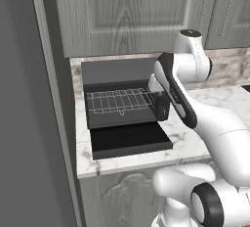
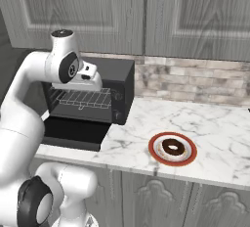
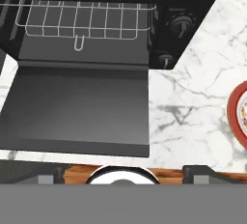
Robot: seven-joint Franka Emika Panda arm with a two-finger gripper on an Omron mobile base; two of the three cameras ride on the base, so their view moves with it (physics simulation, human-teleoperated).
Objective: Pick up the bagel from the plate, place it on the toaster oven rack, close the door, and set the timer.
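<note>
In the hand view the plate (image 3: pixel 239 117) is cut by the right edge beside the toaster oven, leaving just a red arc and a white sliver. In the left base view the arm covers the toaster oven's (image 1: pixel 117 69) upper right corner. The markings around its knobs (image 3: pixel 181 24) are too small to read.

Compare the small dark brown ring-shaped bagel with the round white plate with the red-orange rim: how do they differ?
The dark reddish-brown bagel is far smaller than the white, red-orange-rimmed plate. The bagel is a thick ring with a centre hole; the plate is flat and unbroken. The bagel lies on the plate, which rests on the marble counter. Both are round.
</note>
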